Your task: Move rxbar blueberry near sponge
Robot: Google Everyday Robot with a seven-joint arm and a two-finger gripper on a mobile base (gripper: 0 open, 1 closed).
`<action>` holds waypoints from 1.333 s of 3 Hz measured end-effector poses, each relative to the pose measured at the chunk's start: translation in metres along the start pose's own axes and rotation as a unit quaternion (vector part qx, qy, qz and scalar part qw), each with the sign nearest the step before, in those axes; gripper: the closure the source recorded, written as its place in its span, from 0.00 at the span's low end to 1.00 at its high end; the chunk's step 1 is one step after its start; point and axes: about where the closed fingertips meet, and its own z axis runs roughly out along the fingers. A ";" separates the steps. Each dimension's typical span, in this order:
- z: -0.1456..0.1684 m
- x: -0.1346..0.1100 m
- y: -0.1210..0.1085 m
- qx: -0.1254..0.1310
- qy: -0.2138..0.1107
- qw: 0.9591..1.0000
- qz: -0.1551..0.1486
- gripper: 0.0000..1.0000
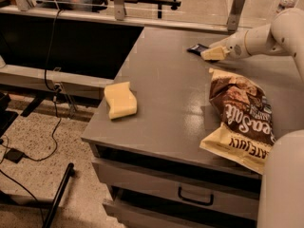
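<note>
The rxbar blueberry [196, 48] is a small dark flat wrapper lying at the far side of the grey table [166, 84]. My gripper [212, 54] reaches in from the right and sits right against the bar's right end, partly covering it. The sponge [120, 99] is a pale yellow block near the table's left edge, well to the front left of the bar and far from the gripper.
A large brown and cream chip bag [242, 120] lies on the right of the table, just in front of the gripper. My arm [266, 37] spans the far right. Drawers [190, 194] sit below the table front. Cables [28, 151] run across the floor at left.
</note>
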 end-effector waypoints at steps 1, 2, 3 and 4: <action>0.006 -0.005 0.010 -0.019 0.002 1.000 -0.001 1.00; 0.008 -0.020 0.039 -0.072 -0.008 0.997 0.003 1.00; 0.002 -0.043 0.074 -0.125 -0.021 0.992 -0.005 1.00; -0.020 -0.063 0.107 -0.165 -0.026 0.986 -0.023 1.00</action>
